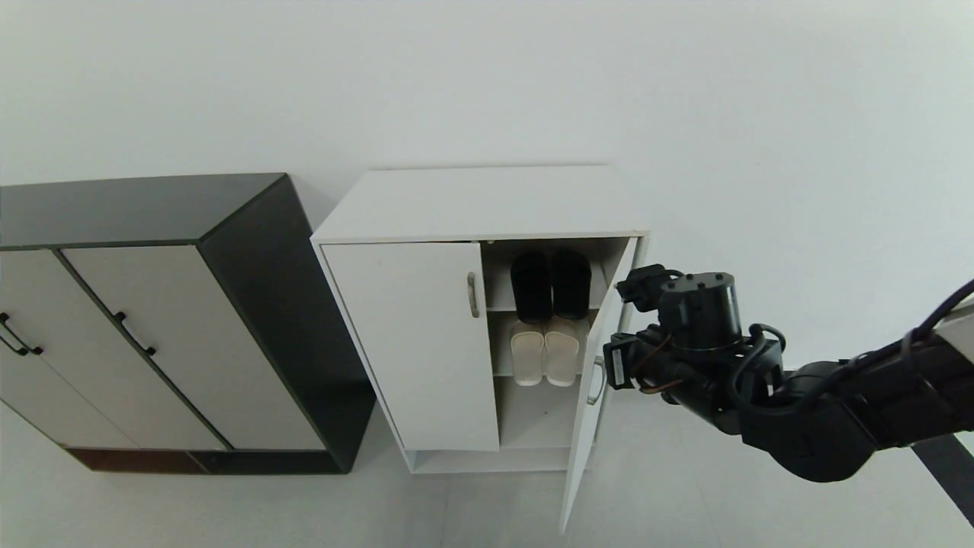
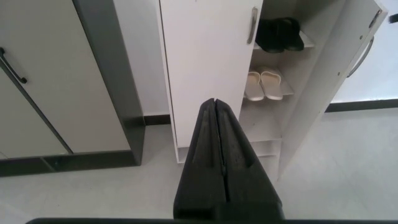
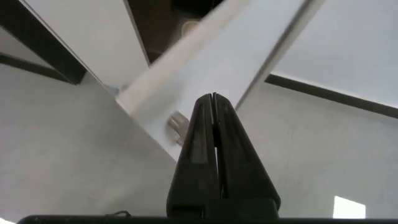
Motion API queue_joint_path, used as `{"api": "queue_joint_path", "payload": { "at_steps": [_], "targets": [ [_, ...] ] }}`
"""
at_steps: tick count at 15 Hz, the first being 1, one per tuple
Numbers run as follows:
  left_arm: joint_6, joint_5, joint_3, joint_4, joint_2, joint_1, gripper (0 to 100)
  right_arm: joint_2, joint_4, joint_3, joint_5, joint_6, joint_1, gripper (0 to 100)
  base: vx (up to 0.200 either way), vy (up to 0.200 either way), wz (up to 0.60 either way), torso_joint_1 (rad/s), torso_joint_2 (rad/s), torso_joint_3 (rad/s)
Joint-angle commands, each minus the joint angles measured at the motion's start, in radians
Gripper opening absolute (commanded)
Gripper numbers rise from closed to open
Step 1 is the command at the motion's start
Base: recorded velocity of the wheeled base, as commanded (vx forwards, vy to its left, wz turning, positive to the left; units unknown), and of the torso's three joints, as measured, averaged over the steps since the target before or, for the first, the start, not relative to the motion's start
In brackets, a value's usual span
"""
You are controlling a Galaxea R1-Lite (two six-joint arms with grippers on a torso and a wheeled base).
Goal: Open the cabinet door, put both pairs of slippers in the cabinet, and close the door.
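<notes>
The right arm comes in from the right side of the head view, forearm roughly level, its wrist bent toward the outer face of the open right door of the white cabinet. The wrist sits just beside the door's handle. In the right wrist view, the right gripper has its fingers pressed together with nothing between them, the tips pointing at the door panel, close to the handle; whether they touch the door cannot be told.

The left gripper is also pinched flat and empty, held well back from the cabinet above the floor, pointing toward the bottom of the closed left door.

Both pairs of slippers are inside the cabinet: the black slippers on the upper shelf, the white slippers on the shelf below, toes pointing inward. The right door stands swung out toward the robot. A dark cabinet with pale doors stands to the left, near the white one
</notes>
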Motion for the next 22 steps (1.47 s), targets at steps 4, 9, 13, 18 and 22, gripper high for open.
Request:
{"api": "queue_joint_path", "payload": {
  "at_steps": [4, 9, 13, 18, 22],
  "targets": [
    [0.0, 0.001, 0.0, 0.0, 0.001, 0.0, 0, 0.159, -0.083, -0.17, 0.001, 0.041, 0.007, 0, 0.0, 0.0, 0.0, 0.0, 0.0, 0.0],
    [0.003, 0.001, 0.0, 0.001, 0.001, 0.0, 0, 0.059, -0.287, 0.026, 0.13, 0.057, 0.017, 0, 0.0, 0.0, 0.0, 0.0, 0.0, 0.0],
    [0.004, -0.001, 0.0, 0.001, 0.001, 0.0, 0, 0.061, -0.488, 0.255, 0.273, 0.057, -0.01, 0, 0.1, 0.0, 0.0, 0.0, 0.0, 0.002],
    [0.004, -0.001, 0.0, 0.0, 0.001, 0.0, 0, 0.09, -0.526, 0.273, 0.273, 0.058, 0.004, 0, 0.2, 0.0, 0.0, 0.002, 0.0, 0.003],
    [0.003, -0.001, 0.0, 0.0, 0.001, 0.0, 0, 0.128, -0.528, 0.259, 0.271, 0.055, 0.028, 0, 0.15, 0.0, 0.0, 0.002, 0.0, 0.002]
  ]
}}
